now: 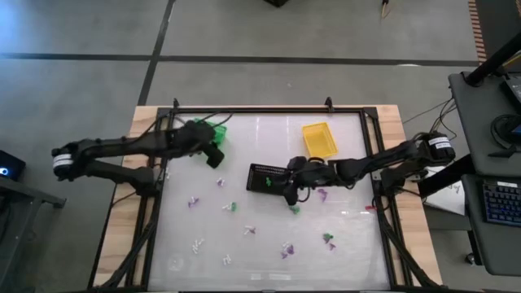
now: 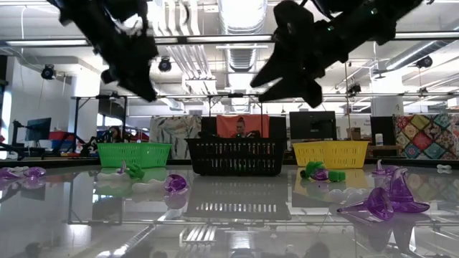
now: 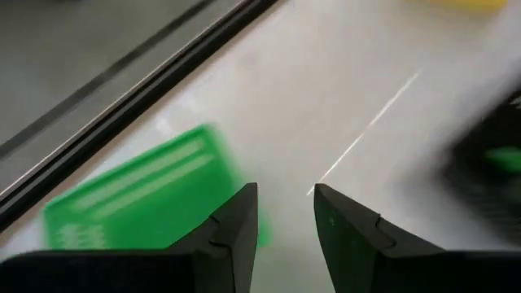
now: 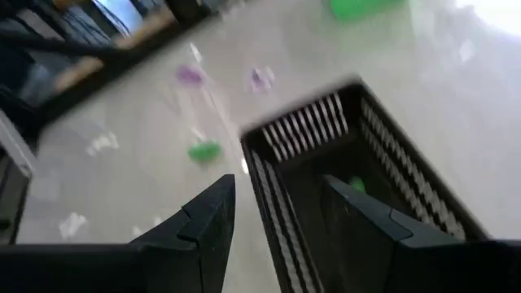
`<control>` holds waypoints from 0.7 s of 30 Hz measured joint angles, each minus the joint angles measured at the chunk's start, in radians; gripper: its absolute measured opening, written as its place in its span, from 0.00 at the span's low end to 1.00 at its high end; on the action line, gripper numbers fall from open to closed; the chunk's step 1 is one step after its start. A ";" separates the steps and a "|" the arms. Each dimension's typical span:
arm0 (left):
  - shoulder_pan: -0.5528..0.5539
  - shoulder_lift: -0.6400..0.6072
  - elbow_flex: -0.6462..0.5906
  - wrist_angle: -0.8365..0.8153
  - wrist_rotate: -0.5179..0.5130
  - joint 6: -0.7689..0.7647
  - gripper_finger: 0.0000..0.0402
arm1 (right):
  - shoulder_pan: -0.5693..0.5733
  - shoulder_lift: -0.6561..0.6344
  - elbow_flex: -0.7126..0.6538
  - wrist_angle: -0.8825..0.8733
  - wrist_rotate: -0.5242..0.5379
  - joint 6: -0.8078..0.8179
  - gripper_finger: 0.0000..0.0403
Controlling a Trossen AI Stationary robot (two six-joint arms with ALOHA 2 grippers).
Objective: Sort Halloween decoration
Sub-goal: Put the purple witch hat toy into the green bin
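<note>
While both dark arms hang above the glossy white table (image 1: 350, 244), contents stand as follows.

Left gripper (image 3: 285, 213): fingers parted with a clear gap, nothing between them. It hangs over the near edge of the green slatted plastic basket (image 1: 213, 130), which lies just beneath and beyond its fingertips at the table's far left.

Right gripper (image 4: 277, 213): fingers partly open, empty. It hovers at the end wall of the black slatted plastic basket (image 1: 267, 177), one finger over the basket's inside and the other outside the wall. One small green item (image 4: 353, 185) lies on that basket's floor, just ahead of the fingertips.

Yellow slatted plastic basket (image 1: 319, 137): beyond the right gripper, towards the table's far edge, apart from it.

Tiny plastic Halloween trinkets (image 1: 244, 232) in green, purple and white: scattered loose on the table, mostly on the near side of both grippers. A green piece (image 1: 294, 209) lies just beneath the right gripper's near side; a purple piece (image 1: 322, 194) lies just beside that arm. Purple and white pieces (image 1: 193, 201) lie well apart from the left gripper.

Person: seated in the room beyond the table, behind the black basket in the low view.
</note>
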 joint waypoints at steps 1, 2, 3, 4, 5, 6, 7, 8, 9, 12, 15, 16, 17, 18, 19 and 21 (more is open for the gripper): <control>-0.037 -0.013 0.000 0.026 -0.001 -0.009 0.26 | 0.000 0.000 0.022 -0.075 -0.005 0.029 0.42; -0.075 -0.023 0.000 0.061 -0.003 -0.016 0.26 | 0.000 0.000 0.044 -0.156 -0.008 0.052 0.42; -0.109 -0.030 0.000 0.097 -0.005 -0.019 0.26 | 0.000 0.001 0.067 -0.230 -0.011 0.076 0.42; -0.143 -0.035 0.000 0.136 -0.006 -0.019 0.26 | 0.000 0.001 0.089 -0.299 -0.015 0.097 0.42; -0.175 -0.036 0.000 0.181 -0.007 -0.020 0.26 | 0.000 0.001 0.112 -0.364 -0.016 0.117 0.42; -0.204 -0.036 0.000 0.219 -0.008 -0.018 0.26 | 0.000 0.001 0.134 -0.425 -0.016 0.134 0.42; -0.235 -0.035 0.000 0.245 -0.008 -0.015 0.26 | 0.000 0.001 0.156 -0.480 -0.016 0.147 0.42; -0.263 -0.032 0.000 0.262 -0.009 -0.010 0.26 | 0.000 0.001 0.176 -0.532 -0.016 0.161 0.42; -0.290 -0.029 0.000 0.277 -0.009 -0.009 0.26 | 0.000 0.001 0.195 -0.579 -0.016 0.167 0.42; -0.358 -0.018 0.000 0.287 -0.009 -0.010 0.26 | 0.004 0.001 0.244 -0.706 -0.016 0.207 0.42; -0.412 -0.005 0.000 0.298 -0.009 -0.024 0.26 | 0.012 0.001 0.285 -0.824 -0.016 0.236 0.42; -0.427 0.000 0.000 0.303 -0.009 -0.032 0.26 | 0.014 0.001 0.295 -0.857 -0.017 0.245 0.42; -0.441 0.004 0.000 0.305 -0.010 -0.040 0.26 | 0.017 0.001 0.303 -0.888 -0.018 0.258 0.42; -0.455 0.007 -0.001 0.308 -0.010 -0.044 0.26 | 0.018 0.001 0.311 -0.921 -0.020 0.271 0.42; -0.467 0.011 -0.001 0.315 -0.010 -0.046 0.26 | 0.021 0.001 0.319 -0.952 -0.023 0.281 0.42; -0.488 0.015 -0.001 0.323 -0.010 -0.044 0.26 | 0.027 0.001 0.333 -1.008 -0.024 0.302 0.42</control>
